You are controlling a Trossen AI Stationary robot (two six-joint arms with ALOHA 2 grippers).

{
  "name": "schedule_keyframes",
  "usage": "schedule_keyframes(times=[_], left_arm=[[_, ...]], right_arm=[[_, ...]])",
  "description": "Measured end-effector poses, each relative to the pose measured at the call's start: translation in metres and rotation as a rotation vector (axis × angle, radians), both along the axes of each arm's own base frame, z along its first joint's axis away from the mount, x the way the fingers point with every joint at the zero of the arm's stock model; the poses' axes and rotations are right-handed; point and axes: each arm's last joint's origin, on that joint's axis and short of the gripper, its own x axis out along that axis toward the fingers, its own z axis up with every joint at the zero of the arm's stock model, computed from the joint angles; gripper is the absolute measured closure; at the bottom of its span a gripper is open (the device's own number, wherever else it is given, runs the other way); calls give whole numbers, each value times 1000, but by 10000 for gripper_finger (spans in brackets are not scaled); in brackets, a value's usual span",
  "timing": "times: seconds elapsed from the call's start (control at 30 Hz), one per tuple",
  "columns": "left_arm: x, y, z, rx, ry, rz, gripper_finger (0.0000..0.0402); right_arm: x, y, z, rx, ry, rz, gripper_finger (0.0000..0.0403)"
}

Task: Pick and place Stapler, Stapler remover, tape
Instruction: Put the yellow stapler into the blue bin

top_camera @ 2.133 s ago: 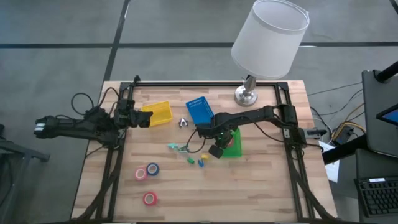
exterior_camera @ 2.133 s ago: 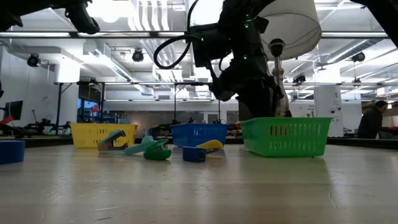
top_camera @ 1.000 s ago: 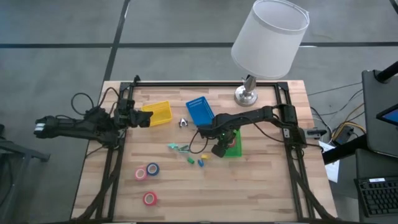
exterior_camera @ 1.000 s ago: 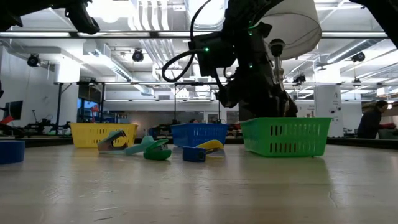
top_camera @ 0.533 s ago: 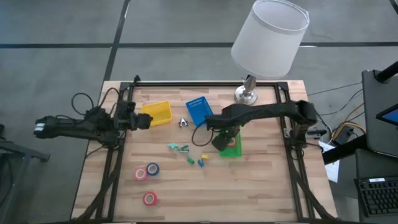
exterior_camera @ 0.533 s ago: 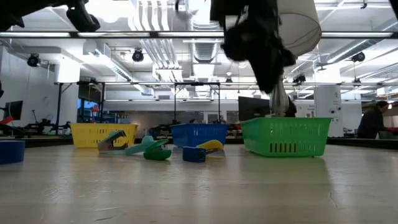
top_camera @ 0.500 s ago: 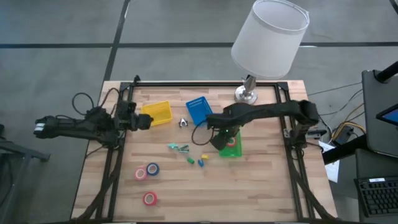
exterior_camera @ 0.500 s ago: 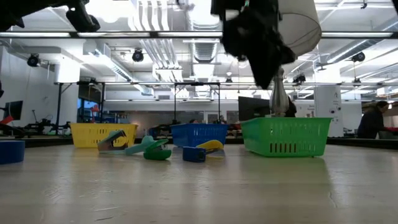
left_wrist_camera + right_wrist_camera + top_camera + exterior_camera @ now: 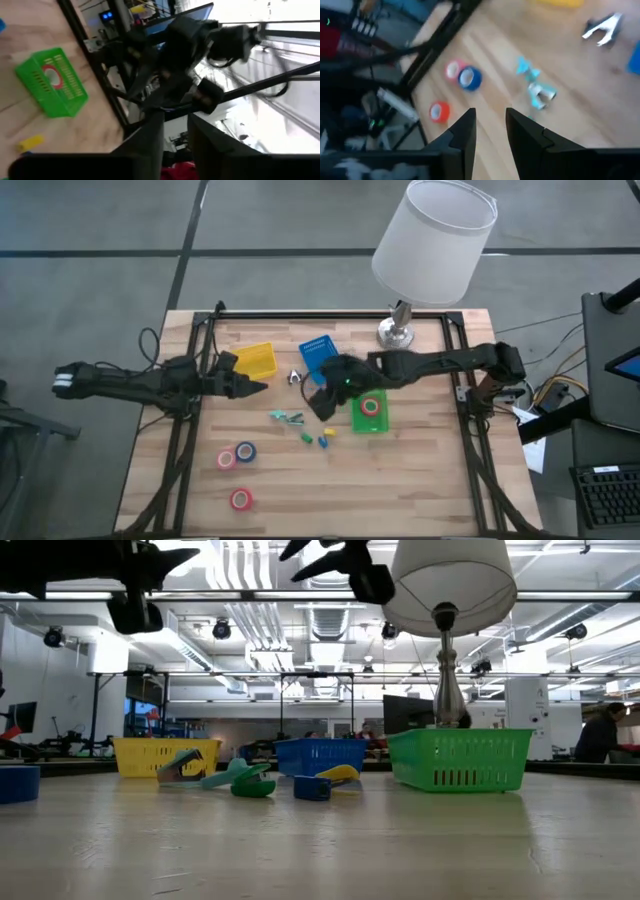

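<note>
One red tape roll [image 9: 371, 406] lies flat inside the green tray [image 9: 383, 423]. The other tape rolls lie flat on the table near its near-left corner: pink [image 9: 227, 458], blue [image 9: 245, 451] and red [image 9: 240, 499]. A green stapler [image 9: 305, 437], a blue one and a yellow one [image 9: 325, 441] lie mid-table, with a teal remover [image 9: 285, 417] and a silver remover [image 9: 296, 377] close by. My right gripper [image 9: 322, 402] hovers open just left of the green tray. My left gripper [image 9: 252, 387] hovers open beside the yellow tray [image 9: 256, 361].
A blue tray [image 9: 320, 358] sits between the yellow and green trays. A lamp [image 9: 400, 330] with a wide white shade stands at the far edge. A black frame rail [image 9: 330, 315] borders the table. Bare wood lies along the near right side.
My right gripper has risen from the green tray and swung toward the table's left, leaving the red tape roll lying in that tray. My left gripper has come down a little and begun to open.
</note>
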Motion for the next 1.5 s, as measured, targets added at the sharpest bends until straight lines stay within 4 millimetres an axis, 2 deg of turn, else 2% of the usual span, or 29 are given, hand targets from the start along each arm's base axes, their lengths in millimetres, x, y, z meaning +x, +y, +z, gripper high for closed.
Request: schedule_keyframes(times=[0.2, 0.4, 0.47, 0.67, 0.97, 1.17, 1.3, 1.5], left_arm=[[-1, 0, 1, -34, -4, -17, 283], [-1, 0, 1, -54, -4, -20, 287], [-1, 0, 1, -56, -4, -20, 287], [-1, 0, 1, -58, -5, -20, 289], [-1, 0, 5, -59, -42, -21, 291], [-2, 0, 5, -59, -48, -21, 292], [-2, 0, 6, -61, -53, -20, 294], [-2, 0, 8, -63, -78, -17, 296]], right_arm=[[11, 15, -42, 7, 176, 83, 290], [23, 20, -78, -54, 263, 184, 250], [26, 21, -88, -17, 288, 225, 237], [29, 23, -118, 7, 393, 292, 230], [31, 19, -135, -97, 421, 410, 234], [32, 16, -144, -142, 452, 419, 236], [31, 10, -145, -178, 472, 394, 234], [29, 8, -147, -215, 478, 456, 234]])
